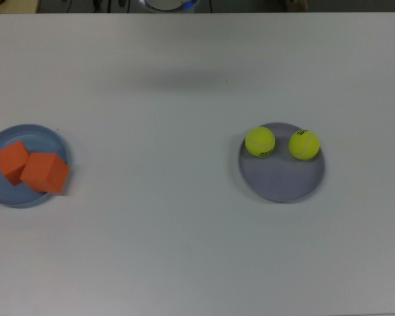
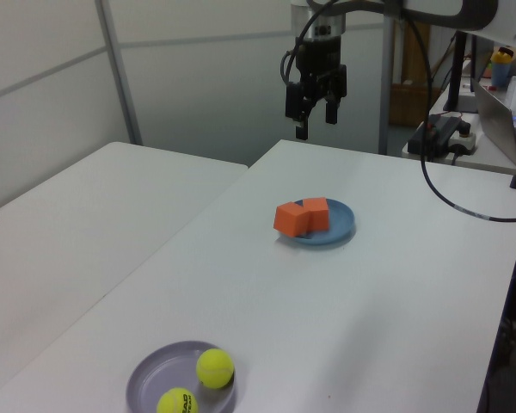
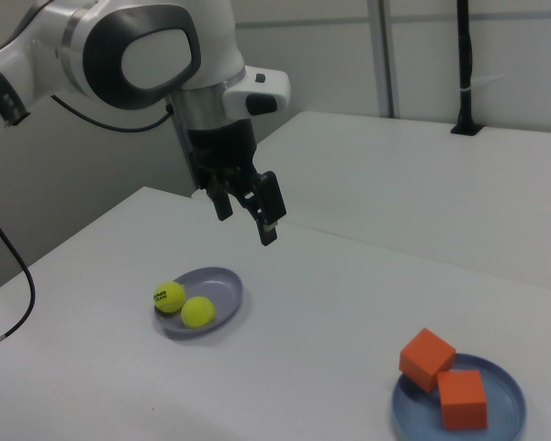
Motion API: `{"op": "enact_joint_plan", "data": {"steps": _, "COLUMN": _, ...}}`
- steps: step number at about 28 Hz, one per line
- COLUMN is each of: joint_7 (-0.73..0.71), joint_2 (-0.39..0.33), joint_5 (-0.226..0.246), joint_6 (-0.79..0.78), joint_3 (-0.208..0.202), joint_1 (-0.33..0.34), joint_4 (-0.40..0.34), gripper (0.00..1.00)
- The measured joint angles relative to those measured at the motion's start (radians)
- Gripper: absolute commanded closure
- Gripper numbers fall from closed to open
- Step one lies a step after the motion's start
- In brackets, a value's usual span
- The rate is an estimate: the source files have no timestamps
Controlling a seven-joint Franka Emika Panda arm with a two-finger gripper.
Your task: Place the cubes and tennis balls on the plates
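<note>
Two orange cubes (image 1: 12, 161) (image 1: 45, 172) lie side by side on the light blue plate (image 1: 46, 137) at the top view's left; one overhangs the rim. The cubes (image 3: 427, 358) (image 3: 463, 399) also show in the right view on that plate (image 3: 510, 400). Two tennis balls (image 1: 260, 141) (image 1: 304, 145) rest on the far part of the lavender plate (image 1: 283, 181). My gripper (image 2: 316, 122) hangs open and empty high above the table in the left view, well apart from both plates. In the right view the gripper (image 3: 248, 220) is above and in front of the balls.
A second white table (image 2: 69, 215) adjoins on the left view's left. A black cable (image 2: 439, 194) loops from the arm over the table's right side. A laptop (image 2: 503, 107) and a power strip (image 2: 443, 129) sit beyond the table on the left view's right.
</note>
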Motion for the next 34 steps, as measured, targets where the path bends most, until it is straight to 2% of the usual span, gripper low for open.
{"op": "enact_joint_plan", "data": {"steps": 20, "joint_7": 0.0, "joint_2": -0.008, "joint_5": 0.0, "joint_6": 0.0, "joint_3": 0.0, "joint_1": -0.033, "joint_4": 0.001, "gripper": 0.0}}
{"op": "enact_joint_plan", "data": {"steps": 34, "joint_7": 0.001, "joint_2": -0.041, "joint_5": 0.0, "joint_6": -0.013, "joint_3": 0.0, "joint_1": -0.036, "joint_4": 0.003, "gripper": 0.0}}
